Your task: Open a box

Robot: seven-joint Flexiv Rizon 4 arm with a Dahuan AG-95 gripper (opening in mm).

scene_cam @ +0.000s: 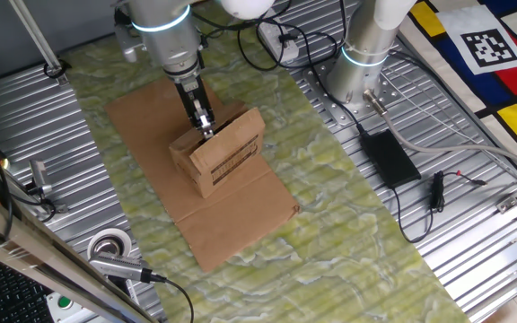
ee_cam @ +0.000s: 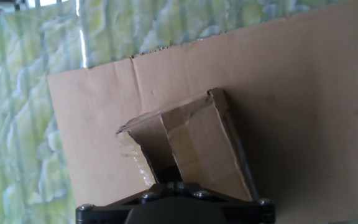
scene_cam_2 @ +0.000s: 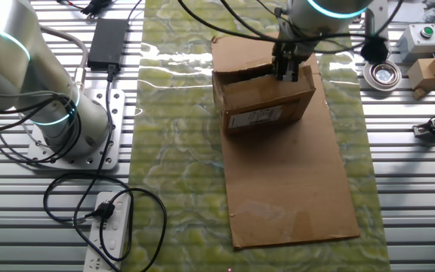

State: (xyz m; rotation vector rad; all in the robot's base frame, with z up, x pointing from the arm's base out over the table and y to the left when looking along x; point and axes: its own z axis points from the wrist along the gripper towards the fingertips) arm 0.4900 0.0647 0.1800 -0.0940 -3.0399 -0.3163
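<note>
One gripper (scene_cam: 206, 126) presses down at the top of the box (scene_cam: 221, 154), apparently working a flap loose; its fingers are closed. Beneath the box lies a flat cardboard sheet (scene_cam: 232, 224), on the counter's green mat (scene_cam: 348, 242)

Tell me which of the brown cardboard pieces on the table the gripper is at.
The small brown corrugated carton with printed text on its side; the gripper is at its top edge. The large flat cardboard sheet just lies beneath it.
</note>
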